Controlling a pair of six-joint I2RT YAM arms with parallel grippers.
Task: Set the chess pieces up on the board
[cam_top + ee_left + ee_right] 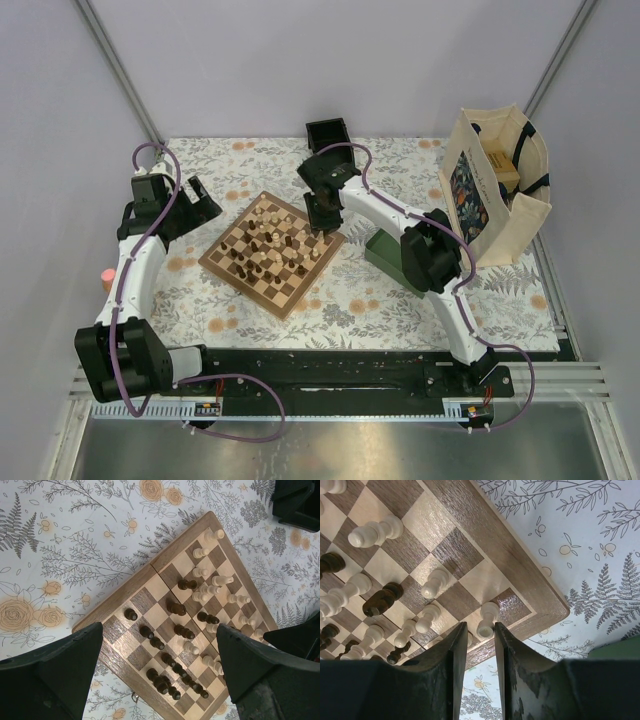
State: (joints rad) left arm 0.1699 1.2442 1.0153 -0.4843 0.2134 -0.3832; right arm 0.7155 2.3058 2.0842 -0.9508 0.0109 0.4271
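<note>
Your right claw (480, 626) hangs narrowly parted over the far right corner of the board (520, 565), mid-table, with a cream piece (487, 620) standing just at its tips. Your left claw (160, 672) gapes wide above the tablecloth, left of the board.

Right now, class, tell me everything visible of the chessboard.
The chessboard is a square wooden board with light tan and dark brown squares inside a brown border, with a seam across its middle. It lies flat on the floral tablecloth, turned diamond-wise in the top view. Cream and dark chess pieces stand scattered on it.
</note>
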